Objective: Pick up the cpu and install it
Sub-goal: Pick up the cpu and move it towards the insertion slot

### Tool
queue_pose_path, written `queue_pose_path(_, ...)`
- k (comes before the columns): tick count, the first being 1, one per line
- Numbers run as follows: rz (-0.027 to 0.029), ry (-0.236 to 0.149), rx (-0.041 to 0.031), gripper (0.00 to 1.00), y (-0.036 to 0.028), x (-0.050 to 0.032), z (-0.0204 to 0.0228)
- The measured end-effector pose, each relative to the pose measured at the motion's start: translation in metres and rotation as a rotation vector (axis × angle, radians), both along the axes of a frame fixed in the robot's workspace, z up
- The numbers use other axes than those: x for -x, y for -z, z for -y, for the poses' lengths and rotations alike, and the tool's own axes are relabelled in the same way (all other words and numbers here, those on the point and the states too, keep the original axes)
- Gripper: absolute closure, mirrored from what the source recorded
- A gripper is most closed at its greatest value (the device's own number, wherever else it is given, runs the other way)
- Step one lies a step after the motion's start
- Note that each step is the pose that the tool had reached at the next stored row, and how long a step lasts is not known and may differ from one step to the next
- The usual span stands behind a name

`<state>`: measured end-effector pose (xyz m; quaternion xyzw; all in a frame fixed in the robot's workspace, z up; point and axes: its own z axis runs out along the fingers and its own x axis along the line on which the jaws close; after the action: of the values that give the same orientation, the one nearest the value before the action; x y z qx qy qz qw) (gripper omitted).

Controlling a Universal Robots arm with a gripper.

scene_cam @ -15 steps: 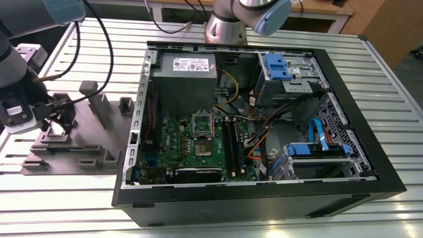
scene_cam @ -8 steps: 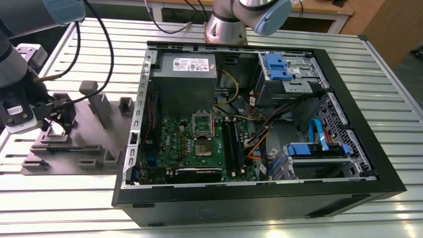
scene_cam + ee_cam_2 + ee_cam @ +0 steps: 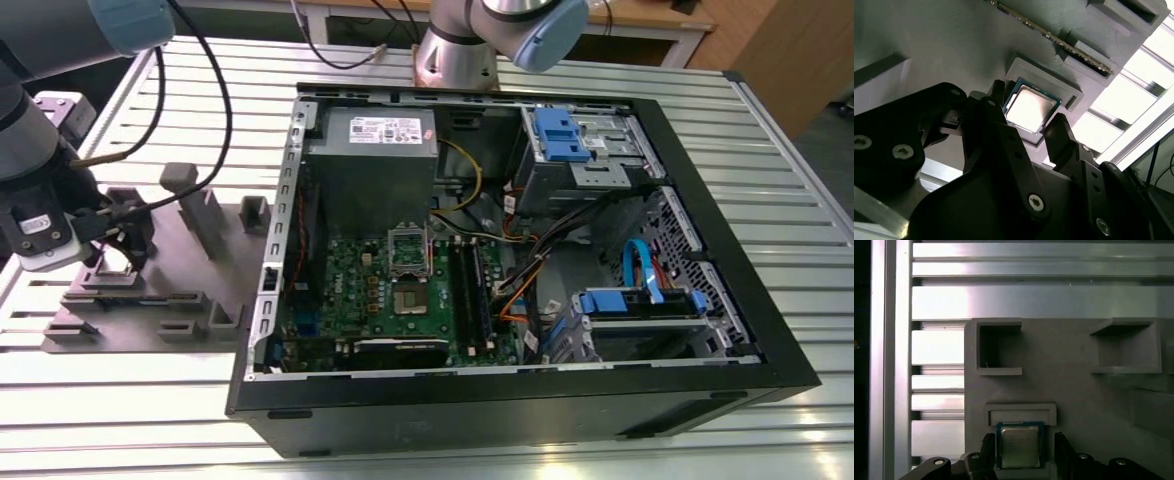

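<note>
The cpu (image 3: 1019,445) is a small square chip with a silver top, lying flat in a shallow pocket of a grey holder block (image 3: 1069,385). In the second wrist view the cpu (image 3: 1030,107) shows between two black fingers (image 3: 995,107). My gripper (image 3: 1024,446) is open and straddles the chip, one finger on each side, with a small gap still visible on one side. In the exterior view the gripper (image 3: 118,250) hangs low over the grey holder block (image 3: 174,295) at that view's left, beside the open computer case (image 3: 694,200). The motherboard's socket (image 3: 407,298) lies bare, its metal frame (image 3: 407,243) swung up.
The holder block has upright posts (image 3: 200,215) and other square pockets (image 3: 999,347). A long thin strip (image 3: 1054,37) lies in a slot of the block. Cables (image 3: 534,270), blue drive brackets (image 3: 561,135) and a power supply (image 3: 374,150) crowd the case. The table is slatted metal (image 3: 107,400).
</note>
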<state>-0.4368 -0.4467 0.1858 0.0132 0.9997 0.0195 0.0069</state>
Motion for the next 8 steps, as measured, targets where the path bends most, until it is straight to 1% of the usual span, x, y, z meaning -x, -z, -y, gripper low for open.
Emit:
queue_pose_path(5, 0.0001, -0.001, -0.0002, 0.41, 0.0021, 0.0, 0.0)
queue_pose_path(8, -0.0002, -0.001, 0.0, 0.41, 0.0021, 0.0, 0.0)
